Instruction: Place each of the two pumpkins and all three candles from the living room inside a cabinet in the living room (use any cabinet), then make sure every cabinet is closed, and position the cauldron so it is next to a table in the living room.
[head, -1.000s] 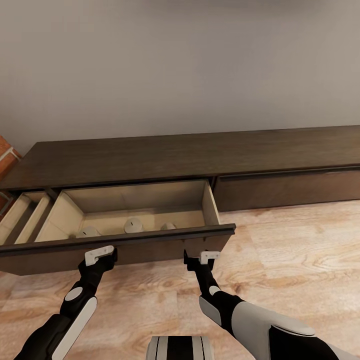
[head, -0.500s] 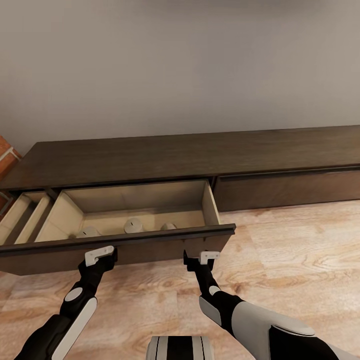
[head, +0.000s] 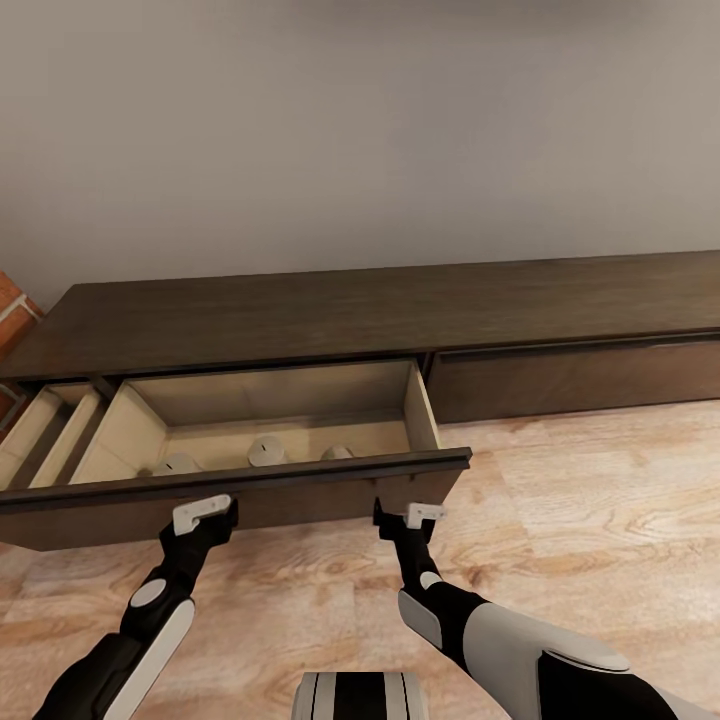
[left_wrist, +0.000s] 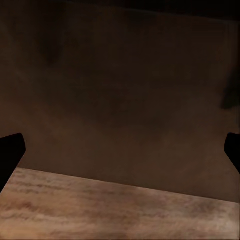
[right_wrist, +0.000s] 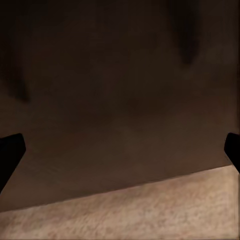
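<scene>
The long low dark brown wood cabinet (head: 400, 310) runs along the pale wall across the head view, from about nine o'clock to three o'clock. Its wide pull-out drawer (head: 425, 410) with pale beige walls stands drawn out over the light wood-plank floor (head: 580, 500), a little toward seven o'clock of the picture's middle. Inside it, low against the dark drawer front, three short pale beige-grey cylinder candles show their flat round tops: one (head: 267, 451) near the middle with a small wick mark, one (head: 177, 464) at its nine o'clock side, and one (head: 337, 453) at its three o'clock side, the last two partly hidden by the drawer's front edge. At the far nine o'clock side a second drawer compartment (head: 40, 430) also stands open, with pale dividers. The drawer front toward three o'clock (head: 580, 375) sits flush and closed.

The left pincer (head: 203, 514), black with a white block on top, sits just at the lower part of the open drawer's dark front; contact cannot be told. In the left wrist view its two dark fingertips (left_wrist: 11, 152) stand wide apart at the picture's edges, with the brown front and a strip of floor between them, so it is spread and holds nothing.

The right pincer (head: 405, 518) sits likewise close to the same front, toward that front's three o'clock end. The right wrist view shows its fingertips (right_wrist: 11, 150) equally far apart, so it too is spread with nothing between.
</scene>
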